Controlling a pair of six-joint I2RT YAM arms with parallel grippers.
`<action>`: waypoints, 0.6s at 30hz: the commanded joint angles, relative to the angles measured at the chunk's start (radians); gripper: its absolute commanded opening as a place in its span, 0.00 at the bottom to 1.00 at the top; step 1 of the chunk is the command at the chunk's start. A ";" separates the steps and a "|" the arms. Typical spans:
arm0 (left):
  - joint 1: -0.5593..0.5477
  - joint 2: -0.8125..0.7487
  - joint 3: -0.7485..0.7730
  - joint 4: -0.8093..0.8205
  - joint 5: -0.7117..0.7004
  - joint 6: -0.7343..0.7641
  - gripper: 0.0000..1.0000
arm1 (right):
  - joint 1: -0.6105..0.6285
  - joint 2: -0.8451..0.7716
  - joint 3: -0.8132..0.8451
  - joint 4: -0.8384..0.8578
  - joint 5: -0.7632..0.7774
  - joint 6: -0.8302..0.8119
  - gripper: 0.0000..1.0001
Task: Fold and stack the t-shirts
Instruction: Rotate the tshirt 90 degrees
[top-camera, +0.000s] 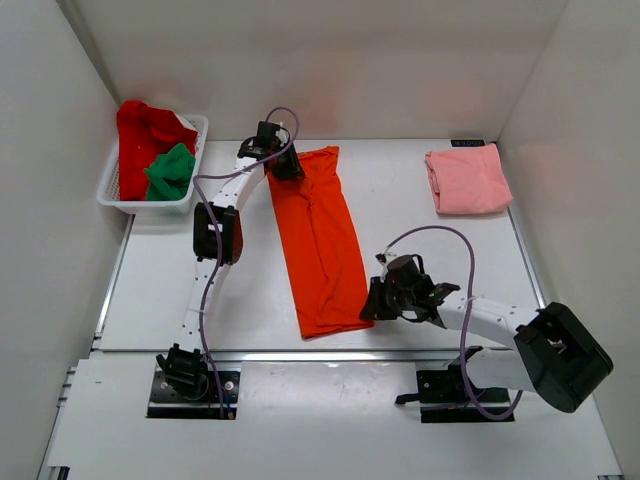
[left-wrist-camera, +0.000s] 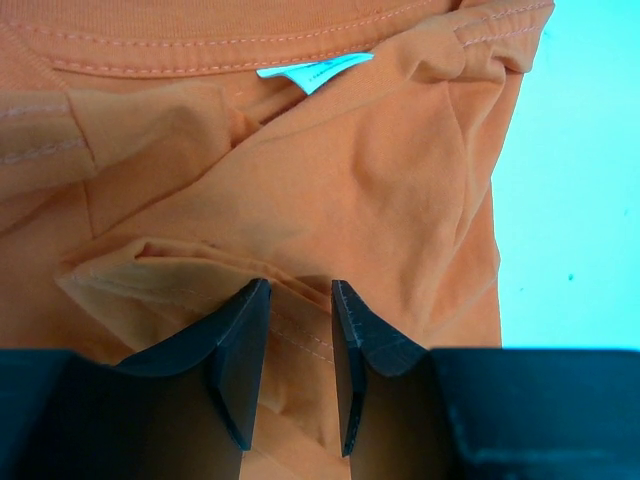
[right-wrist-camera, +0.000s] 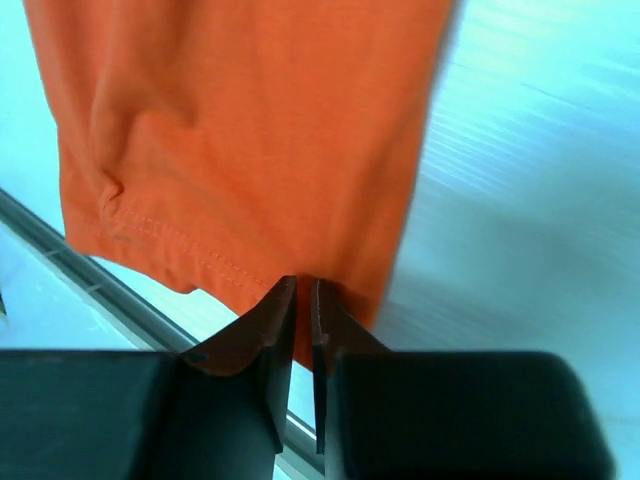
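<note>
The bright orange t-shirt (top-camera: 320, 240) lies flat as a long folded strip down the middle of the table, collar at the far end. My left gripper (top-camera: 285, 165) sits on that collar end. In the left wrist view my left gripper (left-wrist-camera: 300, 285) is open, with a ridge of the orange t-shirt (left-wrist-camera: 350, 180) between its fingers and the white neck label (left-wrist-camera: 315, 72) ahead. My right gripper (top-camera: 372, 310) is at the near right corner. In the right wrist view my right gripper (right-wrist-camera: 304, 282) is shut on the hem of the orange t-shirt (right-wrist-camera: 250, 130).
A folded salmon pink t-shirt (top-camera: 468, 180) lies at the far right of the table. The white slotted basket (top-camera: 112, 190) at the far left holds a red t-shirt (top-camera: 140, 130) and a green t-shirt (top-camera: 172, 172). White walls enclose the table on three sides.
</note>
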 joint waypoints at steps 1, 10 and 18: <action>0.007 -0.007 0.007 0.017 0.006 0.010 0.42 | -0.045 -0.039 -0.015 -0.190 0.066 -0.015 0.08; 0.016 -0.022 0.030 0.037 0.036 0.019 0.43 | -0.180 -0.261 -0.173 -0.074 -0.023 0.084 0.00; 0.004 -0.291 -0.002 -0.009 0.129 0.029 0.66 | -0.090 -0.240 -0.048 -0.080 0.002 -0.015 0.19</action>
